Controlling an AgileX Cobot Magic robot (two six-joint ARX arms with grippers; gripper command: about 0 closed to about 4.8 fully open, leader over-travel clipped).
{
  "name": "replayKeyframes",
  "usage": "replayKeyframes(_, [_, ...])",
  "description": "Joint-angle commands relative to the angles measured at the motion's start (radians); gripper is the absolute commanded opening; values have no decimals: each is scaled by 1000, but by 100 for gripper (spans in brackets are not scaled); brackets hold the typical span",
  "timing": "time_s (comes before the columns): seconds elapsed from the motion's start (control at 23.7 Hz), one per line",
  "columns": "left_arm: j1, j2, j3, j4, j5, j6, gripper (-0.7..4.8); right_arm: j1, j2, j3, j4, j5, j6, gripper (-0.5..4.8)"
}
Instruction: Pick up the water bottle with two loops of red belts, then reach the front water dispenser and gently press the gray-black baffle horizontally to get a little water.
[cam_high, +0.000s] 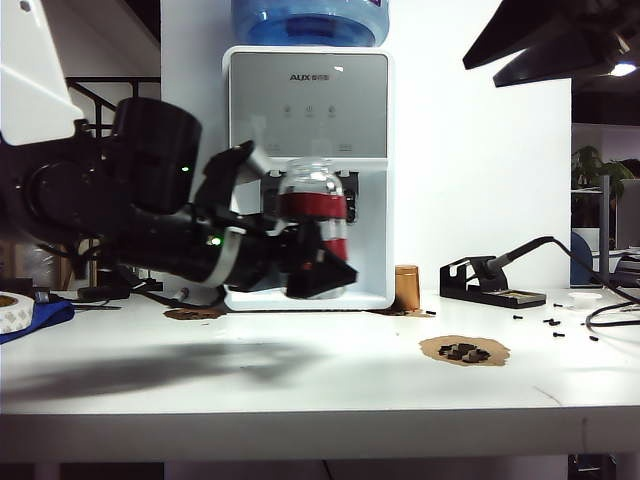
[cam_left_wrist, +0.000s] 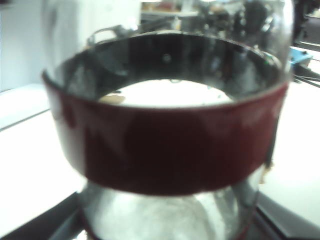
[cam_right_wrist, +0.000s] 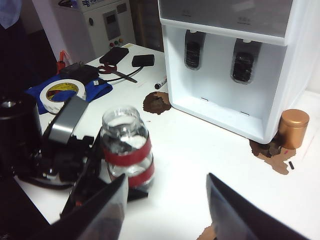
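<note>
Left gripper (cam_high: 312, 262): I am clamping the water bottle (cam_high: 313, 200), upright, before the water dispenser (cam_high: 308, 110).
Right gripper (cam_right_wrist: 165, 212): I am holding it about half open, empty.

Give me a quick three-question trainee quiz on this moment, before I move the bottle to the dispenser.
1. True or false: the left end effector holds the water bottle upright, clear of the table.
2. Which is open and holding nothing? A) left end effector B) right end effector
3. What small object stands at the water dispenser's lower right corner in the exterior view?

Key: 1 true; 2 B; 3 a copper-coloured tin.
</note>
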Motion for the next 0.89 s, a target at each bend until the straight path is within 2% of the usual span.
replayKeyframes(0.04, [-20, -6, -5, 8, -37, 38, -4, 2, -4, 8, -7, -1, 0, 257])
replayKeyframes(0.55, [-19, 96, -22, 61, -61, 96, -4, 2, -5, 8, -12, 1, 0, 257])
replayKeyframes(0.89, [-6, 129, -21, 64, -60, 96, -4, 2, -5, 8, -12, 0, 0, 257])
